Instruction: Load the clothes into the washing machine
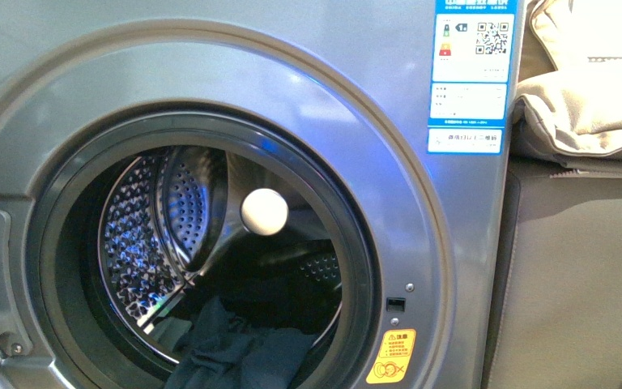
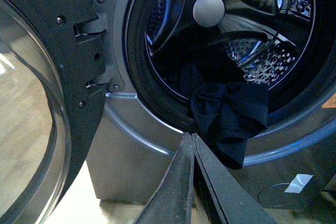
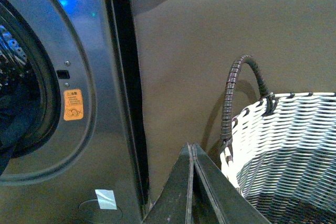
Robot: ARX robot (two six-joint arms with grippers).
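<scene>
The silver-grey washing machine (image 1: 421,243) fills the front view, its round porthole open onto the shiny perforated drum (image 1: 142,235). The dark navy clothes (image 1: 235,352) lie at the bottom of the drum. In the left wrist view they (image 2: 228,114) spill over the black door rim. My left gripper (image 2: 191,136) is shut and empty, just below and in front of the hanging fabric. My right gripper (image 3: 191,145) is shut and empty, in front of the beige cabinet, beside the machine (image 3: 79,77). Neither gripper shows in the front view.
The open glass door (image 2: 31,129) hangs on its hinge (image 2: 92,51) at the machine's left. A beige cabinet (image 1: 583,275) stands right of the machine, with cream folded fabric (image 1: 591,105) on top. A white woven basket (image 3: 286,150) with a dark handle stands by the cabinet.
</scene>
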